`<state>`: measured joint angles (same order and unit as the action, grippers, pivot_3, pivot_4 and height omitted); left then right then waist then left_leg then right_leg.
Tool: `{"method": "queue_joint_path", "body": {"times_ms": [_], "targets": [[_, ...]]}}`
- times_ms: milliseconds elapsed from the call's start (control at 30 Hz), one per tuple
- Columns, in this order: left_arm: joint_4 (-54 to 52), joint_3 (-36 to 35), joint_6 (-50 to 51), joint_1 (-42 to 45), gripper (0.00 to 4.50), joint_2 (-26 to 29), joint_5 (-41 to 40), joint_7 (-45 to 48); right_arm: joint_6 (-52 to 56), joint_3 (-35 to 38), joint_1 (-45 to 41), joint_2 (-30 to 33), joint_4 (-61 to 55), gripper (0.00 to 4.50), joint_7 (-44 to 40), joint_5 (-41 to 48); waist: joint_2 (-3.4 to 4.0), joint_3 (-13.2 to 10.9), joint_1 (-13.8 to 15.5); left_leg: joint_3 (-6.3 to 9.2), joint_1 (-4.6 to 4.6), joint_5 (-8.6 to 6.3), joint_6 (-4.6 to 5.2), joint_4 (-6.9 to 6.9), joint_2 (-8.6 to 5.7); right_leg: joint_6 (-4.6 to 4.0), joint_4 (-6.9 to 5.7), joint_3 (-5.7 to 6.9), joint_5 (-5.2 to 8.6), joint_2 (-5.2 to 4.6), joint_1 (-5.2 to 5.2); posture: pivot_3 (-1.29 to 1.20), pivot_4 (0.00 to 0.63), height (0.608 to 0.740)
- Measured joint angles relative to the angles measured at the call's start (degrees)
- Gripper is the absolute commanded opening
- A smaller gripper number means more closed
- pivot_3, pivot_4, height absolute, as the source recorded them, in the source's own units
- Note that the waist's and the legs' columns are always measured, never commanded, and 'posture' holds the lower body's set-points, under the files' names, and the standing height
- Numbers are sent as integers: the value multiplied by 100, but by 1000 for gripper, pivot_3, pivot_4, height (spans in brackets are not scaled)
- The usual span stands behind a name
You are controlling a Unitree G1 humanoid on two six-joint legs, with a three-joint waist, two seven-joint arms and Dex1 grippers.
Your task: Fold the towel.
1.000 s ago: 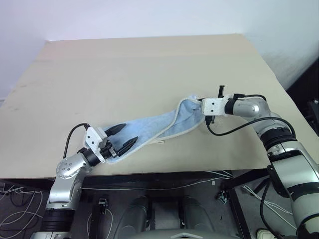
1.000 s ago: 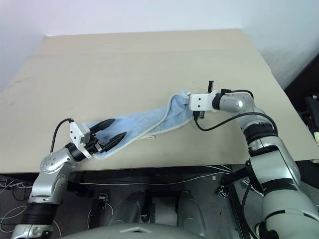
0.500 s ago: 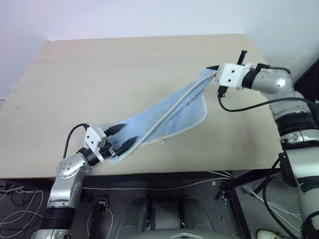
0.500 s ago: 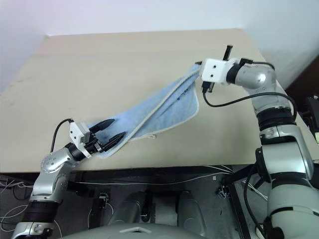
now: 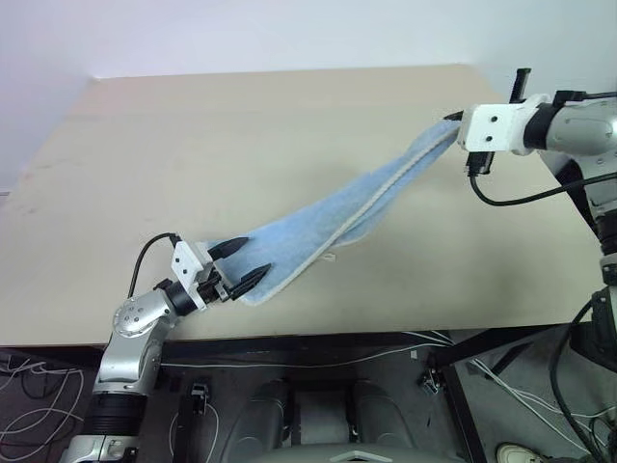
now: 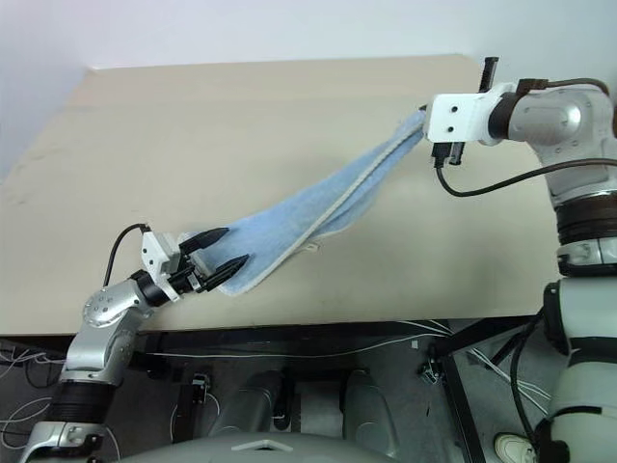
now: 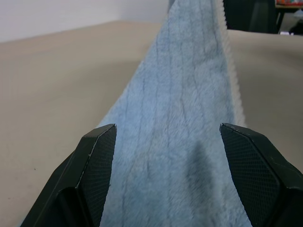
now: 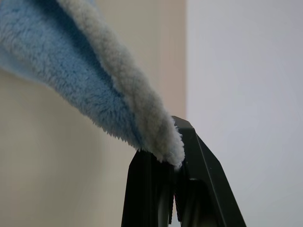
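1. The fold is not made yet, by my reading: the towel (image 5: 328, 214) is drawn out into a long, narrow band between the two arms, with no edge laid over another on the counter (image 5: 241, 135).
2. What looks done is the pick-up of one end. The right gripper (image 5: 453, 117) has its jaws pressed together on a corner of the towel; the right wrist view shows the whitish stitched edge (image 8: 142, 118) pinched at the black fingertips (image 8: 189, 156).
3. The held end hangs high above the far right part of the counter, and the cloth slopes down from there to the near left.
4. The low end rests on the counter near its front edge, where it lies between the spread jaws of the left gripper (image 5: 241, 263). The left wrist view shows both fingers (image 7: 94, 161) standing well apart with the cloth running between them, not clamped.
5. What is left, I judge: getting the towel spread flat, bringing the lifted end over to meet the low end, and releasing it squarely.
6. The towel is light blue terry, soft and fluffy, with faint lengthwise ribbing and a whitish border along one long side.
7. A small white tab (image 5: 329, 257) sticks out from the lower edge about midway along; whether it is a loop or a label I cannot tell.
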<state>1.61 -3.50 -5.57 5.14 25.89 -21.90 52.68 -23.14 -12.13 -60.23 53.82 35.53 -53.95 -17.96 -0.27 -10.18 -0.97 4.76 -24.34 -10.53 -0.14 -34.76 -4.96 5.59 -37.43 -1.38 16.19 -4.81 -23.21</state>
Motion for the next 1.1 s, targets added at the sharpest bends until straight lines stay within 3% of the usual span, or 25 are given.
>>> {"method": "queue_joint_path", "body": {"times_ms": [200, 600, 800, 933, 1100], "targets": [[-252, -2, 285, 4, 3652, 239, -154, 202, 666, -4, -141, -231, -212, 31, -291, 140, 4, -3, -8, 1, -3, 0, 0, 3, 3, 0, -1, 0, 0, 0, -6, 0, 150, 740], [-1451, -520, 1972, -974, 3652, 2049, -1443, 1614, 2063, 24, -133, -1030, -587, 31, 57, 321, 21, -17, 0, 1, -7, -1, -1, 21, 3, -18, 10, -1, 10, -3, -15, 0, 150, 740], [-992, -519, 1727, -991, 3652, 1850, -1299, 1816, 2311, 24, -123, -1214, -545, 31, 473, 265, 20, -20, 8, -1, -7, -1, 0, 26, 0, -15, 17, 0, 8, -6, -15, 0, 150, 740], [-76, -277, 738, -579, 3652, 1204, -628, 1734, 2321, 18, -107, -1300, -427, 31, 836, 198, 24, -18, 16, -4, -4, 0, 0, 39, -4, 0, 21, 0, 0, -9, -17, 0, 150, 740], [555, 39, 107, -101, 3652, 1123, -128, 1942, 2316, 5, -91, -1304, -360, 31, 956, 128, 23, -18, 14, -5, -5, 1, -1, 48, -5, 1, 21, 0, 0, -9, -23, 0, 150, 740]]}}
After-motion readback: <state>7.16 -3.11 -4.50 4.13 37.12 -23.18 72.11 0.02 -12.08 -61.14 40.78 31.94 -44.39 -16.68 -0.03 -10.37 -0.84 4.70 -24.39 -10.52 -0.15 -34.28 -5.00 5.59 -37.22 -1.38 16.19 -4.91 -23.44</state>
